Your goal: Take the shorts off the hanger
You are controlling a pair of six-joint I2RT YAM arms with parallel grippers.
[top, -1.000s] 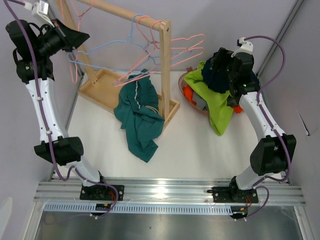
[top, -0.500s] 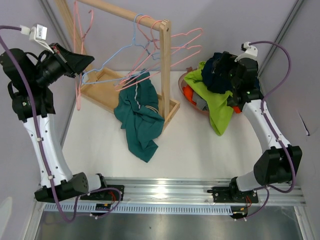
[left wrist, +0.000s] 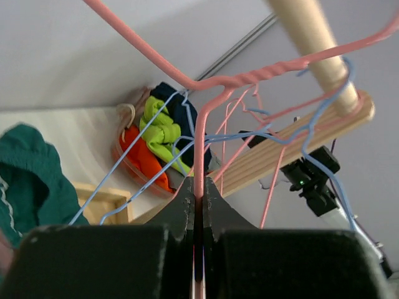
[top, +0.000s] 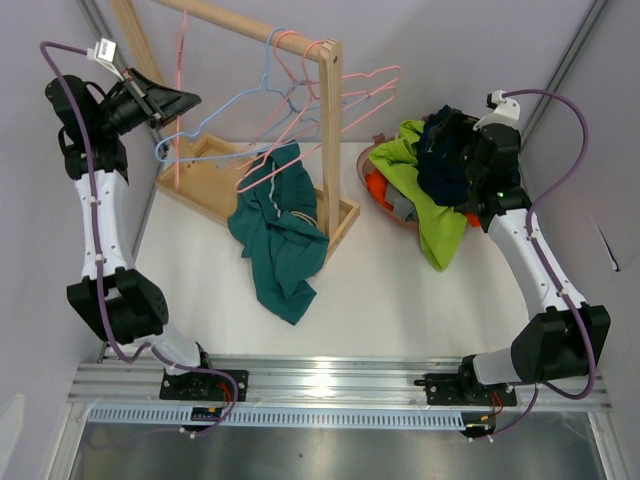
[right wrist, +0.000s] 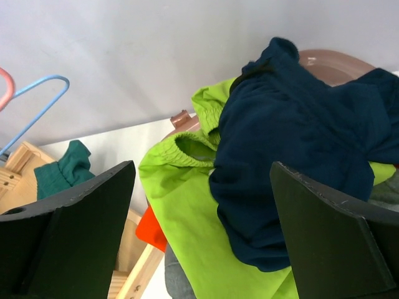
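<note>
The left gripper point(left wrist: 198, 194) is pinched shut on the wire of a pink hanger point(left wrist: 201, 134). It sits high over the far-left corner of the worktop point(top: 400, 300), close to the left wall point(top: 25, 230). Beside it stands the wooden rack point(top: 328, 130), whose rail carries a tangle of pink wires and a blue hanger point(left wrist: 124, 159). The teal shorts point(top: 280, 235) spill from the rack's base onto the middle of the worktop; I cannot tell whether a hanger grips their waistband. White surface shows between them and the near edge, and in a narrow strip between the rack's post and the basin point(right wrist: 327, 62) at the far-right corner. The right gripper point(right wrist: 199, 230) hangs there with its fingers wide apart, over the navy shorts point(right wrist: 293, 156). These top the lime green shorts point(right wrist: 181, 199), orange shorts point(right wrist: 153, 232) and grey shorts point(top: 403, 207). The green pair droops over the basin's near rim. A white tag point(top: 105, 48) on the left arm's cable is too small to read.
</note>
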